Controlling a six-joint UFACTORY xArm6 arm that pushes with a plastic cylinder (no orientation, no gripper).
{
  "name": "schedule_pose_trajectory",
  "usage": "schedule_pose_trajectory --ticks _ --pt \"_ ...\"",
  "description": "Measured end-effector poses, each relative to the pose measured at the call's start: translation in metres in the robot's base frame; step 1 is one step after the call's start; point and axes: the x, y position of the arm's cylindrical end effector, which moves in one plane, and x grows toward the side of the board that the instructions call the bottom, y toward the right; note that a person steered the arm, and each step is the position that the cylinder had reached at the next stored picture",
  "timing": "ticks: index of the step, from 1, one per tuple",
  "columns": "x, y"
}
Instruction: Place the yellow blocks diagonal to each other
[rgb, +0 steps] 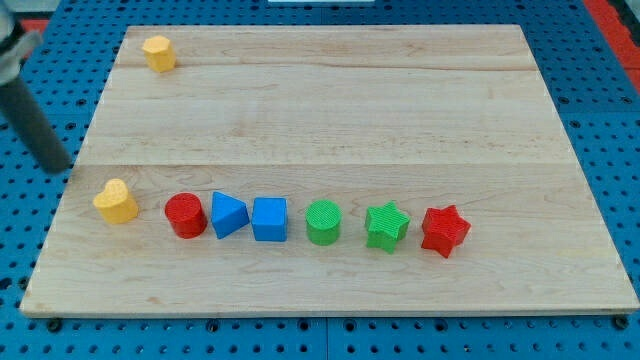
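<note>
A yellow hexagon block (158, 53) sits near the top left corner of the wooden board (330, 110). A yellow heart-shaped block (116, 201) lies at the left end of the lower row. My dark rod comes in from the view's upper left, and my tip (55, 166) rests just off the board's left edge. The tip is up and to the left of the yellow heart, apart from it, and well below the yellow hexagon.
A row runs rightward from the yellow heart: red cylinder (185, 215), blue triangle (229, 215), blue cube (269, 219), green cylinder (323, 222), green star (386, 226), red star (444, 231). A blue pegboard (610, 90) surrounds the board.
</note>
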Motion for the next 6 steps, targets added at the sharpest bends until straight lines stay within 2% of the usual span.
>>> schedule_pose_trajectory --ticks 1,2,3,5,6 --pt "0.067 0.014" --pt "0.037 0.067" --pt "0.001 0.088" --pt "-0.104 0.103" --pt "-0.113 0.121"
